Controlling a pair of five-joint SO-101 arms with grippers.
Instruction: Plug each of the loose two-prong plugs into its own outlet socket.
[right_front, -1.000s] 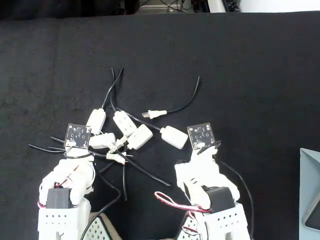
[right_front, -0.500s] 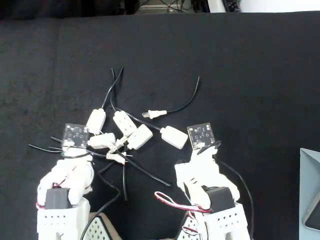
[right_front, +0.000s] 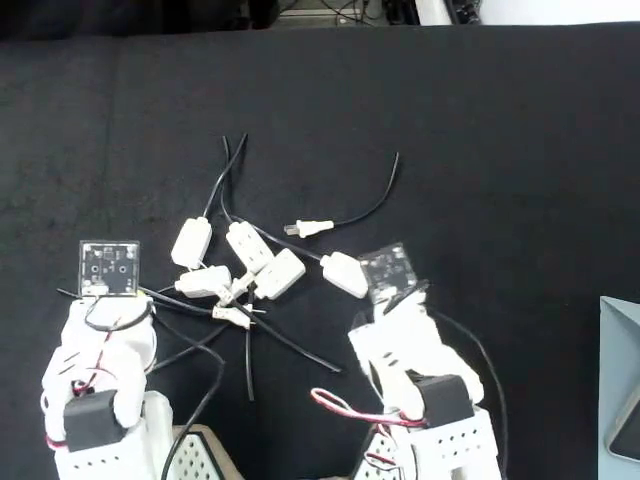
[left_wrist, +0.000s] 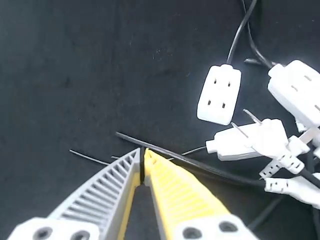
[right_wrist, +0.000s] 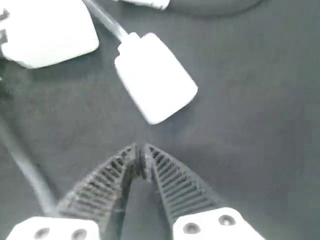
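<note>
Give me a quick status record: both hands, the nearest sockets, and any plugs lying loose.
left hand: shut, empty, tips beside a black cable
right hand: shut, empty, just short of a socket block
face-up socket: slots free, ahead of the left hand
near plug: prongs bare, beside the face-up socket
far plug: lies apart from the cluster, unplugged

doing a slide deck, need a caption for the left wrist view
Left tool, shut, by a black cord, with a white outlet socket and a loose two-prong plug beyond.
</note>
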